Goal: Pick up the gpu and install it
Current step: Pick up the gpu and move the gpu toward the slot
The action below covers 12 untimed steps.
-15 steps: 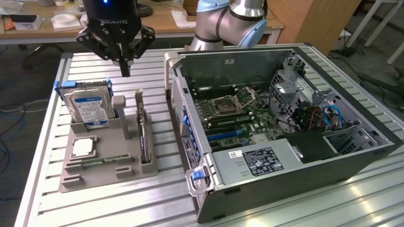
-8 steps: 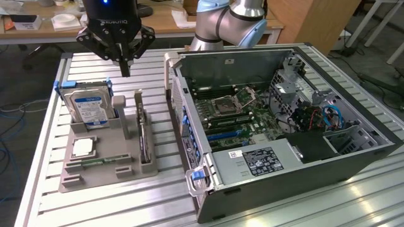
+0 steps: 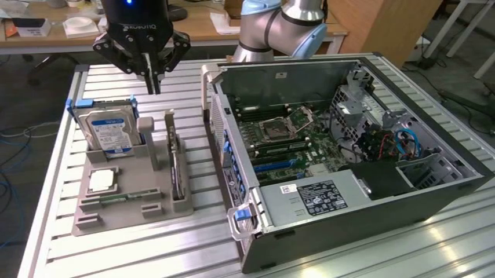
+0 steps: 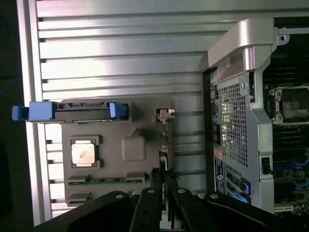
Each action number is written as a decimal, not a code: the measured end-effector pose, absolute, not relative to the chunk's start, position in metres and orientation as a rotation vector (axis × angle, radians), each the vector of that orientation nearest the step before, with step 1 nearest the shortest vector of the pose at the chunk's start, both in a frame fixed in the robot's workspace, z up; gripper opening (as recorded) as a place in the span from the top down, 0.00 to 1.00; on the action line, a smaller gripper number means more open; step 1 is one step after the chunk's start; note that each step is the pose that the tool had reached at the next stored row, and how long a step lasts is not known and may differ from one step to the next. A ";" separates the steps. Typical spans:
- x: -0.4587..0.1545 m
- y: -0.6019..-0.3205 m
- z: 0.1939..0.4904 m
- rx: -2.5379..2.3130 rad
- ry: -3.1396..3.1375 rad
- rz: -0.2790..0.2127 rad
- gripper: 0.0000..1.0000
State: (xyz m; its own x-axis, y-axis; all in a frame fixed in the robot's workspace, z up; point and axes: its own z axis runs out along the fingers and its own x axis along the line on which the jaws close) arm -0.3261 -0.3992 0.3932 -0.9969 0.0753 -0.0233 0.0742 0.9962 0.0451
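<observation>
Gripper [image 3: 153,90] up high over the table [image 3: 116,255], near the edge by the arm's base, fingers [image 3: 149,78] just a thin slit apart w/ nothing between them, touching nothing. Below it, grey parts holder [image 3: 131,217] sits on the slats toward the exterior view's left, well clear of the table's corners. GPU [image 3: 176,168] is in that holder, standing on its long edge in a slot along the side nearest the PC case [image 3: 371,197], silvery bracket [image 3: 169,124] at the end toward the arm's base. Wrist view looks straight down: gpu edge-on as a thin dark line, gripper tips hanging roughly in line w/ it but not in contact. Hard drive [image 3: 108,130] in its blue caddy stands upright at the holder's end under the gripper, on the side away from the case. CPU [image 3: 102,180] lies flat mid-holder, green memory stick [image 3: 116,200] on its long edge just beside it. Case lies on its side at the exterior view's right, side panel off, motherboard [image 3: 294,145] exposed, CPU socket [image 3: 277,127] bare, PSU [image 3: 325,194] at the near end.
</observation>
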 end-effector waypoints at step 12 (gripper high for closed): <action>-0.326 -0.400 0.391 0.004 3.123 0.067 0.53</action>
State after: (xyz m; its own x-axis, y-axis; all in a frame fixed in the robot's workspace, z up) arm -0.3261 -0.4002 0.3914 -0.9998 0.0029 -0.0173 0.0022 0.9991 0.0429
